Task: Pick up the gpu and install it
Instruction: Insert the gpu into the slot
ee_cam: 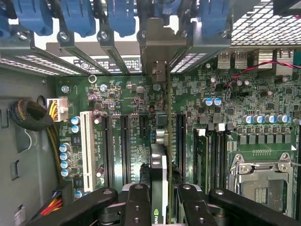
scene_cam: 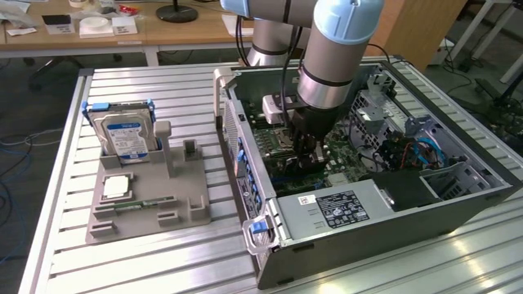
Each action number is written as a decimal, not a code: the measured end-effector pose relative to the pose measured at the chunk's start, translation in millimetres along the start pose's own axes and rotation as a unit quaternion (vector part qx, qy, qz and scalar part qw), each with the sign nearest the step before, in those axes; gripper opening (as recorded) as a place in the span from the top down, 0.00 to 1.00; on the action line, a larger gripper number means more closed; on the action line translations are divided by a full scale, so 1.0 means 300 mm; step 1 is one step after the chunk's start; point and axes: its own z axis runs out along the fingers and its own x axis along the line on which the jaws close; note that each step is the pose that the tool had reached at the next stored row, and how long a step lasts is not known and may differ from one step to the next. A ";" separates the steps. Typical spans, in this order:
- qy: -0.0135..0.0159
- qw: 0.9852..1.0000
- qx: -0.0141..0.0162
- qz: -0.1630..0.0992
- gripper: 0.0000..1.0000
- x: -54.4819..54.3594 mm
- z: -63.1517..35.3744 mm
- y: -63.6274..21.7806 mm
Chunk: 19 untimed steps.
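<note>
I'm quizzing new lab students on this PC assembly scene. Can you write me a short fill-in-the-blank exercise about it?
1. The gripper is closed on the ____, held edge-on above the motherboard.
2. The arm reaches down into the open computer ____.
3. On the grey holder outside the case, a silver ____ with a blue-white label stands upright.

Missing words: gpu; case; hard drive

gpu (ee_cam: 160, 141) upright inside computer case (scene_cam: 457, 202)

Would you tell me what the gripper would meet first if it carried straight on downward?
Probably the motherboard: the gripper points down at its slots, holding the gpu edge-on; depth is unclear.
</note>
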 end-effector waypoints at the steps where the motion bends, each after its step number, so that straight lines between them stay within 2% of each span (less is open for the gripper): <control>1: 0.000 1.000 0.000 0.000 0.73 0.000 0.000 0.000; 10: 0.000 1.000 0.000 0.000 0.73 0.000 -0.009 -0.002; 19: 0.000 1.000 0.000 0.000 0.73 0.000 -0.004 -0.002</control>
